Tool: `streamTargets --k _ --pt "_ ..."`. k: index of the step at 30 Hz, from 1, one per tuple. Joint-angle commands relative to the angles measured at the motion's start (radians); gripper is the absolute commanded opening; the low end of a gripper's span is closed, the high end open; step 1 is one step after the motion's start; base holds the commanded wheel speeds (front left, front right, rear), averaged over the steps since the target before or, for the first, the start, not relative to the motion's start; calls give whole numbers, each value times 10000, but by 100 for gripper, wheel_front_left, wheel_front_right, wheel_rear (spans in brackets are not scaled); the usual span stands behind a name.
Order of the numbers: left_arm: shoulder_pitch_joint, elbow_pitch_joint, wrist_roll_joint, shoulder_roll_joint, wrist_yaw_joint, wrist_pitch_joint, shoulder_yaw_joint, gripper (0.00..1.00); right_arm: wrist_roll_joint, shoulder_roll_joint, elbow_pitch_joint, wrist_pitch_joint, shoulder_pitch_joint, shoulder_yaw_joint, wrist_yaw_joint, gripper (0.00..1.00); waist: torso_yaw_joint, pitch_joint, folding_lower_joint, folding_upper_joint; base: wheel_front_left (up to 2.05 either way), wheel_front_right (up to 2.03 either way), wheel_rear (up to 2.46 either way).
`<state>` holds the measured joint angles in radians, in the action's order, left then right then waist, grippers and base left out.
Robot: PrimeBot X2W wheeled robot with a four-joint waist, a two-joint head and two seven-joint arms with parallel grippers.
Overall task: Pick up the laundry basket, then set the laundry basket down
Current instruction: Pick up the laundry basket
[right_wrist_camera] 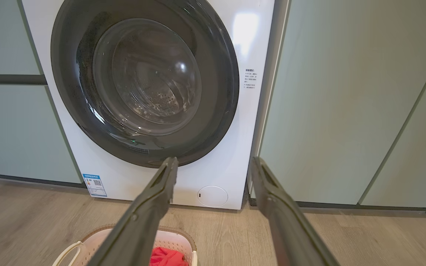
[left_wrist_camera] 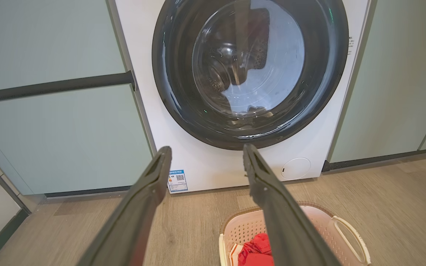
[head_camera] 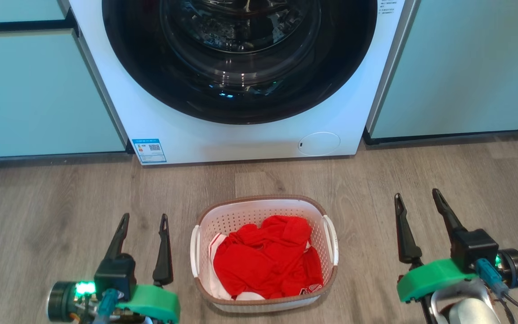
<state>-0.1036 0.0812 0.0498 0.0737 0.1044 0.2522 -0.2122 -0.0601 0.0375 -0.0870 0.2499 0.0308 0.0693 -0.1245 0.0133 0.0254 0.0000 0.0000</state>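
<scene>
White perforated basket (head_camera: 241, 218), brown rim, red clothes (head_camera: 263, 261) inside, handles left and right, long axis across us. Left gripper (head_camera: 145, 217), right gripper (head_camera: 416, 193) — our jaws wide, empty.

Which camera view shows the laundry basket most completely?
The head view: the whole laundry basket, with its rim, both handles and the red clothing inside, is seen from above. Both wrist views catch a part of it, cut off at the bottom edge.

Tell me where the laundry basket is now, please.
In the head view the laundry basket stands on the wood floor at bottom centre, between the left gripper and the right gripper, in front of the washer.
</scene>
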Motion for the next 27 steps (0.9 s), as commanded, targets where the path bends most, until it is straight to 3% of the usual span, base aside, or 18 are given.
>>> streamTargets --k 1,18,27 --pt "288 -273 -93 -70 -66 95 416 100 50 127 333 118 -173 217 -62 100 -5 2 0 0 0 0 0" --pt "305 -353 -190 -150 -147 95 530 100 60 127 357 118 -227 133 -62 100 -1 -242 0 0 0 0 0" --pt "931 -71 35 -181 -426 95 668 100 176 127 -17 118 -922 60 -62 100 12 -1365 0 0 0 0 0"
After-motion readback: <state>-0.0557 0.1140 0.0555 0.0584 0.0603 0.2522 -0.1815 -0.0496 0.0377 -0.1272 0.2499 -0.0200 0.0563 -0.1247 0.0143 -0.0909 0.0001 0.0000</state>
